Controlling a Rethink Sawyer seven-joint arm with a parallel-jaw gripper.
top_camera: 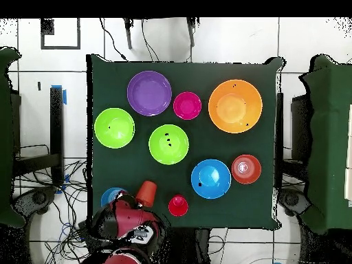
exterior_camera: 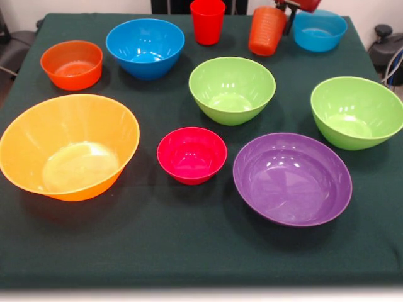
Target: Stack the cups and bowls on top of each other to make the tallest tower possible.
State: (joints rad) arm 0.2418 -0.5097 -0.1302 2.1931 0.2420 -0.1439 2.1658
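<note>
The orange cup (exterior_camera: 267,31) leans at the table's far side, and my gripper (exterior_camera: 288,19) is shut on its right rim. From above, the same cup (top_camera: 145,192) shows side-on just ahead of the gripper (top_camera: 136,203). The red cup (exterior_camera: 208,21) stands upright to its left. Separate on the cloth lie the big orange bowl (exterior_camera: 69,148), small crimson bowl (exterior_camera: 191,155), purple bowl (exterior_camera: 291,178), two lime green bowls (exterior_camera: 232,89) (exterior_camera: 356,112), a blue bowl (exterior_camera: 145,47), a smaller blue bowl (exterior_camera: 320,29) and the small orange bowl (exterior_camera: 71,64). Nothing is stacked.
A dark green cloth (exterior_camera: 189,251) covers the table, right up to the near edge. The red arm (top_camera: 130,227) hangs over the table edge by the smaller blue bowl (top_camera: 112,197). Cables (top_camera: 69,206) lie on the floor beside the table.
</note>
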